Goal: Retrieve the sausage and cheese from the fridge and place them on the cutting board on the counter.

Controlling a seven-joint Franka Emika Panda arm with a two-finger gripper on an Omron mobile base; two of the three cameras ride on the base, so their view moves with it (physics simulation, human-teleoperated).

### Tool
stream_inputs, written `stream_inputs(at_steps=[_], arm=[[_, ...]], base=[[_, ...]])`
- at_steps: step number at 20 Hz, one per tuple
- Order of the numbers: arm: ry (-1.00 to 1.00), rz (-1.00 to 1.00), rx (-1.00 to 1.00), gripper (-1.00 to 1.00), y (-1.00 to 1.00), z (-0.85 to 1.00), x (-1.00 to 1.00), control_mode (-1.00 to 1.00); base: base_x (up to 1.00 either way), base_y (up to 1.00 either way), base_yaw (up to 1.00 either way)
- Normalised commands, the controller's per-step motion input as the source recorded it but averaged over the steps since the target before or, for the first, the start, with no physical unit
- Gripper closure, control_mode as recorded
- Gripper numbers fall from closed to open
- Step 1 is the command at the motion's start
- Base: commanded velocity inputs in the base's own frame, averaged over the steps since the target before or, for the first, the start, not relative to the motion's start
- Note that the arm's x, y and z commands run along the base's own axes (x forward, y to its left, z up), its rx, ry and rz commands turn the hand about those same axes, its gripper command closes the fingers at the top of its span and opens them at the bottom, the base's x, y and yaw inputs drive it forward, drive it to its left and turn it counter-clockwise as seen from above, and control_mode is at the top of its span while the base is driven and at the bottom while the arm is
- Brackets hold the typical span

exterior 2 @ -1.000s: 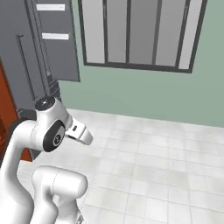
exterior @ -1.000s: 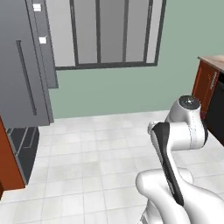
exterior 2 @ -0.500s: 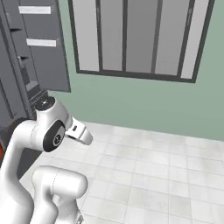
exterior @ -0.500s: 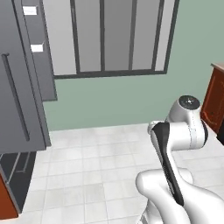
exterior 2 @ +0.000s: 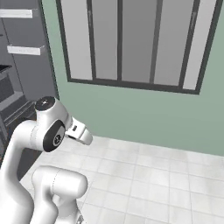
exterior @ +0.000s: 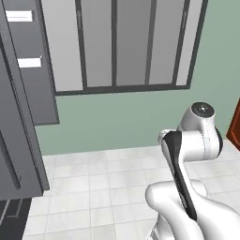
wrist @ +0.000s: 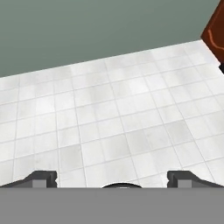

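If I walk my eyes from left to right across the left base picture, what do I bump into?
The grey fridge → the big dark-framed window → the robot's white arm → a sliver of red-brown cabinet.

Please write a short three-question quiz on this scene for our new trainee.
1. True or false: the gripper is holding the sausage.
2. What does the hand view look down on? A) white tiled floor B) a cutting board C) a sink
3. On which side of the left base view does the fridge stand?

Key:
1. False; the jaws stand open with nothing between them.
2. A
3. The left.
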Motion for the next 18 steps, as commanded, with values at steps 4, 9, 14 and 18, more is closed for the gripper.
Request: stream_inputs(at_steps=[4, 9, 14, 18], arm=[[0.00, 0.00, 0.00, -1.00, 0.00, 0.00, 0.00, 1.00], [0.00, 0.00, 0.00, -1.00, 0.00, 0.00, 0.00, 1.00], [0.00, 0.00, 0.00, -1.00, 0.00, 0.00, 0.00, 1.00], [0.00, 0.00, 0.00, -1.00, 0.00, 0.00, 0.00, 1.00]], base=[[0.82, -0.28, 0.02], [0.82, -0.27, 0.03], [0.74, -0.17, 0.20], [0.56, -0.14, 0.41]])
